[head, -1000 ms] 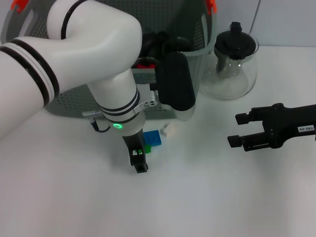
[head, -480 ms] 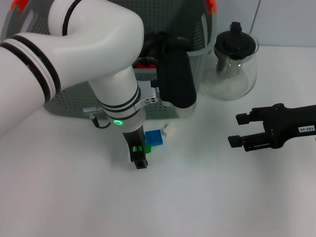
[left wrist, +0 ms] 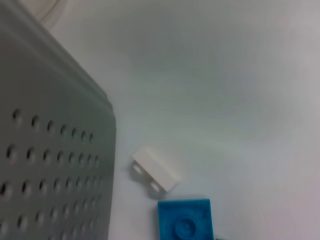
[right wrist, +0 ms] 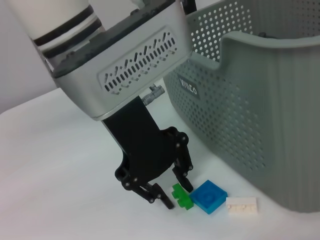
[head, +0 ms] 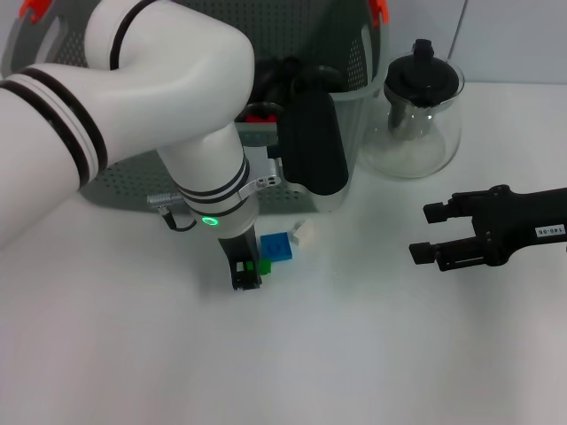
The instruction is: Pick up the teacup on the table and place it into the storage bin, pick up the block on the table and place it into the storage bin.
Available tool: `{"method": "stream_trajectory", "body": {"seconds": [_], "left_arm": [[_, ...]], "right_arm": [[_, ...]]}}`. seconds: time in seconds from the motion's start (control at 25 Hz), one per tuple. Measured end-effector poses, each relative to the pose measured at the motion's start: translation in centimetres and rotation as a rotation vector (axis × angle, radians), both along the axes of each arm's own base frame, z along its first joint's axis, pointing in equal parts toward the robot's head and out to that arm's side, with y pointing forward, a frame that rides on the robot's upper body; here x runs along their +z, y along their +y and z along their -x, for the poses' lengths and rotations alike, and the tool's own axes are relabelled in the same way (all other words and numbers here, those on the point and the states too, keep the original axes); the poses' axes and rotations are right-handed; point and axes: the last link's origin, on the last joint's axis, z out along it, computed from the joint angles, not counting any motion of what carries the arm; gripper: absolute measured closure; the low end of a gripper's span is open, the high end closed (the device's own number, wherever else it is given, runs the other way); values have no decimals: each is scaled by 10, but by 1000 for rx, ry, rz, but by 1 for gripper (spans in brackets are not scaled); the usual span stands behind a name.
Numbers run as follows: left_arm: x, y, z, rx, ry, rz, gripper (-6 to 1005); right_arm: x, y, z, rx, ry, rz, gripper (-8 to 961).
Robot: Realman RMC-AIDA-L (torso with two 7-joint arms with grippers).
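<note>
Left black two-finger gripper (right wrist: 167, 196) set down over a small green plastic block (right wrist: 182, 195) on the white table (head: 372, 354).

Its fingers are spread, one on each side of the block (not yet clamped); the grey-green perforated storage bin (right wrist: 250, 100) stands just beyond; the right gripper (head: 423, 233), fingers parted, is parked well apart.

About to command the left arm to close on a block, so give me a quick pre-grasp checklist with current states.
1. Left gripper down at table level by the blocks: ok.
2. Fingers open: ok.
3. Green block between the fingers: ok, one finger on each side.
4. Blue block outside the grasp: ok, though it touches the green one.
5. White block clear of the fingers: ok, lying beyond the blue one.
6. Storage bin open just behind the blocks: ok.
7. Right gripper out of the way: ok, off to the right, open.
</note>
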Motion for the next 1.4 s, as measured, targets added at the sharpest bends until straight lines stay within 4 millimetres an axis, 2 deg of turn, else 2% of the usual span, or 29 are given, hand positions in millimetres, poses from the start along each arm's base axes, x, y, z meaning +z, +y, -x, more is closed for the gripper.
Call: {"method": "stream_trajectory", "body": {"seconds": [0.12, 0.36, 0.56, 0.8, 1.0, 1.12, 1.16, 1.2, 1.28, 1.4], "left_arm": [[0, 1, 1, -1, 0, -3, 622], [0, 1, 0, 8, -4, -15, 697], [1, 3, 1, 21, -1, -35, 804], [8, -4, -5, 60, -32, -49, 832], [44, -23, -18, 221, -252, -80, 840], [75, -34, -25, 368, -503, -65, 839], [90, -38, -29, 430, -635, -43, 840], [95, -38, -30, 444, -677, -39, 840], [123, -37, -38, 487, -886, -16, 842], [148, -31, -50, 461, -1051, -15, 844]], "right_arm": [[0, 0, 0, 0, 0, 0, 115], [0, 0, 0, -2, 2, -3, 115], [1, 0, 0, 0, 5, -2, 115], [2, 0, 0, 6, 7, -4, 116], [2, -1, 0, 6, 8, -3, 117], [2, -1, 0, 5, 11, -1, 117], [3, -2, 0, 5, 12, -1, 117], [3, -2, -1, 3, 13, 0, 116], [3, -3, -2, -1, 17, 1, 115], [3, -5, -2, -5, 25, 7, 115]]}}
